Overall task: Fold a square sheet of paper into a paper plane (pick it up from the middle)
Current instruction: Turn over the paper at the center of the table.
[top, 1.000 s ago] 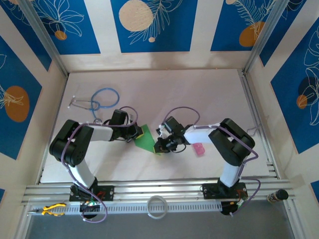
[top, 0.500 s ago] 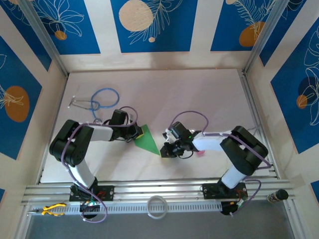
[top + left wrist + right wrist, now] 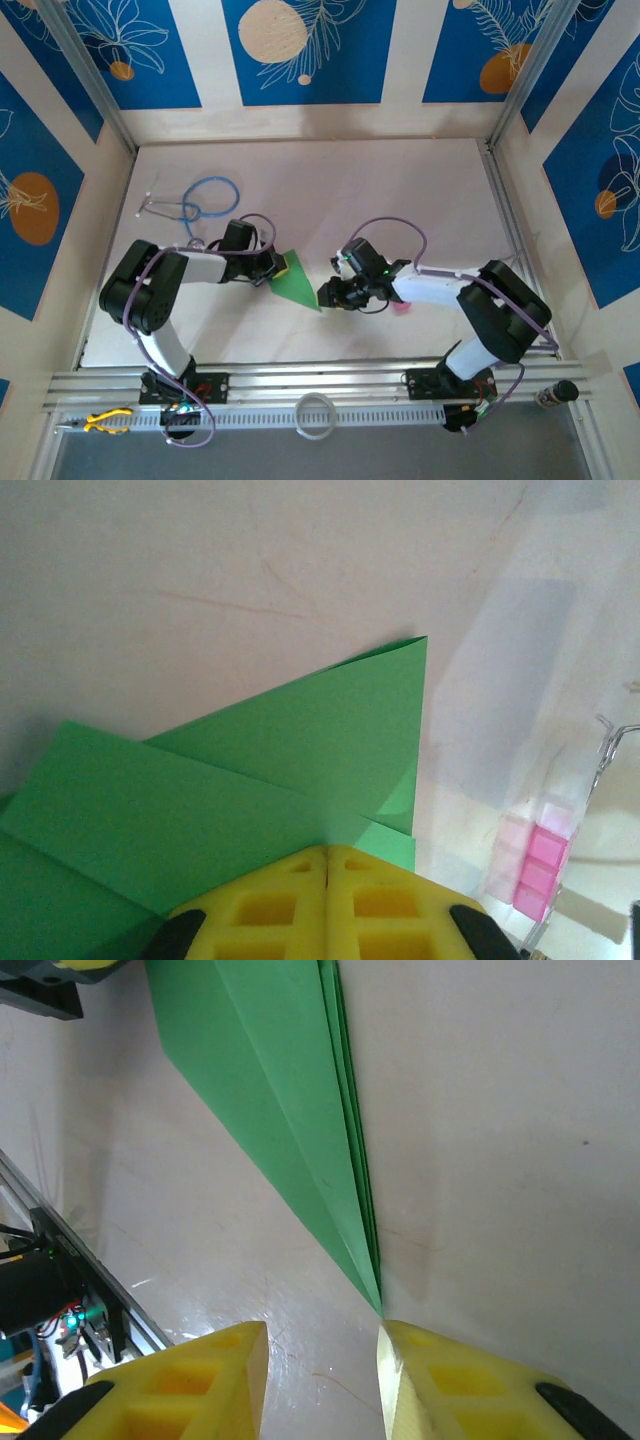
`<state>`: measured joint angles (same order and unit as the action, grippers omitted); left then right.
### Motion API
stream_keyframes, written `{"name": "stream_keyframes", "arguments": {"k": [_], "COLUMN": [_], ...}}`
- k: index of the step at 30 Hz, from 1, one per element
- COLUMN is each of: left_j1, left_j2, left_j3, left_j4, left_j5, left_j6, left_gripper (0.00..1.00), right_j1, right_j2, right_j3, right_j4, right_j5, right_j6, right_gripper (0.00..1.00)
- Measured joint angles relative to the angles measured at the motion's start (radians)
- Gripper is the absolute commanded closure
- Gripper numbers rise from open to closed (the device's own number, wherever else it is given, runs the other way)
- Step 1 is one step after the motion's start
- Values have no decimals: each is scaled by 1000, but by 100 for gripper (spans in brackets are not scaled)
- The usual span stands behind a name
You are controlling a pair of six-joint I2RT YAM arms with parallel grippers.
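1. The paper plane [image 3: 300, 283] lies flat on the white tabletop [image 3: 400, 190] between the two arms. It is a slim green dart, with its wide end toward the left arm and its point toward the right arm.
2. The left end effector [image 3: 281, 266] has its yellow fingers [image 3: 270, 905] pressed together on the plane's wide end, pinching the green layers. In the left wrist view the folded flaps fan out ahead of the seam where the fingers meet.
3. The right end effector [image 3: 322, 1350] sits low over the tabletop at the plane's pointed tip. Its two yellow fingers are spread, with bare tabletop showing in the gap.
4. In the right wrist view the tip ends at the inner corner of one finger [image 3: 450, 1380]; I cannot tell whether paper and pad touch. The other finger stands apart from the paper.
5. Stacked folded edges run along one long side of the plane down to the tip.
6. A small pink block [image 3: 402, 308] lies just beside the right forearm, partly hidden by it.
7. A stethoscope [image 3: 205, 195] with blue tubing rests at the far left, well apart from the plane.
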<state>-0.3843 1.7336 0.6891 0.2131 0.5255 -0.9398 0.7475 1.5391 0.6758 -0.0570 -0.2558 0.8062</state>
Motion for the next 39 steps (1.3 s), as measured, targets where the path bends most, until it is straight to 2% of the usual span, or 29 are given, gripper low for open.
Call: {"name": "stream_keyframes", "arguments": {"k": [7, 18, 39], "left_j1": [1, 1, 1], "left_j2": [4, 5, 4], "left_j3": [0, 0, 1], "left_j4": [9, 9, 8], "left_j5": [2, 2, 2], "left_j6": [-21, -24, -24], "left_gripper": [96, 96, 96], "right_j1": [0, -9, -22], "right_j2": [74, 86, 97], "right_j3": [14, 14, 14], "right_j4": [1, 26, 129], "right_j5": [-18, -27, -63], "right_j6": [57, 113, 132], "right_gripper": [65, 69, 69]}}
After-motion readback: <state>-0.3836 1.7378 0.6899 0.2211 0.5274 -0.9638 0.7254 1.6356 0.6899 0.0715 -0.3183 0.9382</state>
